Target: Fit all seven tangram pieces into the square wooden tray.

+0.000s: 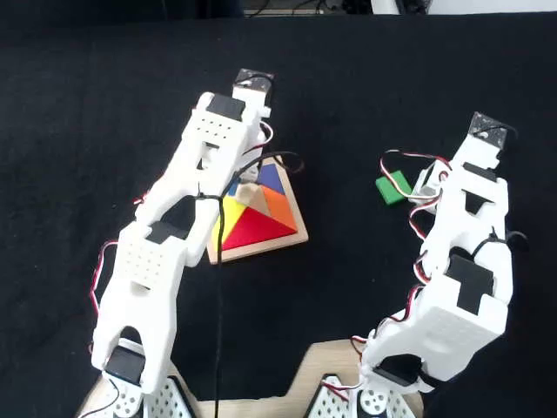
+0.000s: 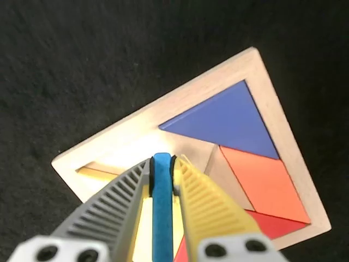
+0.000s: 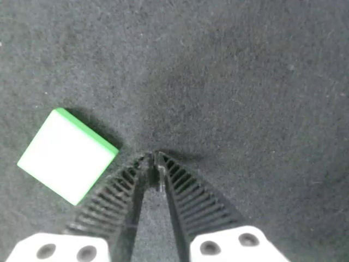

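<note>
High view gives me both white arms side by side over the black cloth (image 1: pixel 87 87). The left arm lies stretched across the square wooden tray (image 1: pixel 261 248), which sits left of the table's middle, turned corner-on to me. Inside it I count a dark blue triangle (image 1: pixel 271 178) at the far corner, an orange four-sided piece (image 1: pixel 278 207) against the right rim, a big red triangle (image 1: pixel 252 228) along the near rim and a yellow piece (image 1: pixel 228 216) half hidden under the arm. Well apart to the right, on the cloth, lies the green square piece (image 1: pixel 393 186), just beside the right arm.

From the left wrist I see the left gripper (image 2: pixel 162 164) clamped on a thin light-blue piece (image 2: pixel 162 218), held edge-on between the fingers. It hangs over the pale part of the tray beside the dark blue triangle. I cannot tell whether its tip touches the tray floor. A pale wood-coloured patch (image 2: pixel 218 169) sits between the yellow piece and the orange four-sided piece; I cannot say if that is a piece or tray floor.

From the right wrist, the right gripper (image 3: pixel 154 162) has its fingers pressed together with nothing between them, tips down at the cloth. The green square piece lies flat just beside it, not touching.
</note>
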Robot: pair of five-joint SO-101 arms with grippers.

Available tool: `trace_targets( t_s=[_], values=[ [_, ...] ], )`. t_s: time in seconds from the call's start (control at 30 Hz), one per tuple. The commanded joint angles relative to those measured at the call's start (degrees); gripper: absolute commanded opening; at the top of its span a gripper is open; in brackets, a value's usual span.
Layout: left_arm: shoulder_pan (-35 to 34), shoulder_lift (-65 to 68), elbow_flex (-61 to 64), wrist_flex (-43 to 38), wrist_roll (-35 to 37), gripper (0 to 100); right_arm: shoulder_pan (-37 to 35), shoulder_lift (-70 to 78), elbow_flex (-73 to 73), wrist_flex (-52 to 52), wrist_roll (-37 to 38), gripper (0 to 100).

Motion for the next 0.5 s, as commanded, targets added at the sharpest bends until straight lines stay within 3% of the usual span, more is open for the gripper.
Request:
trace_targets(
  t_s=[0.0, 0.17, 0.37, 0.47],
  values=[
    [0.4, -0.53, -0.4, -0.79, 2.55, 3, -1.67, -0.22, -2.77, 0.53, 0.7, 1.1],
    [0.75, -0.53, 0.04, -1.49, 2.46, 3, -1.67, -0.22, -2.77, 0.53, 0.7, 1.1],
    [0.75, -0.53, 1.27, -1.49, 2.73, 19, -1.67, -0.22, -2.77, 0.53, 0.7, 1.1],
    [0.75, -0.53, 1.36, -1.49, 2.46, 19, -1.67, -0.22, -2.77, 0.53, 0.7, 1.1]
  ],
)
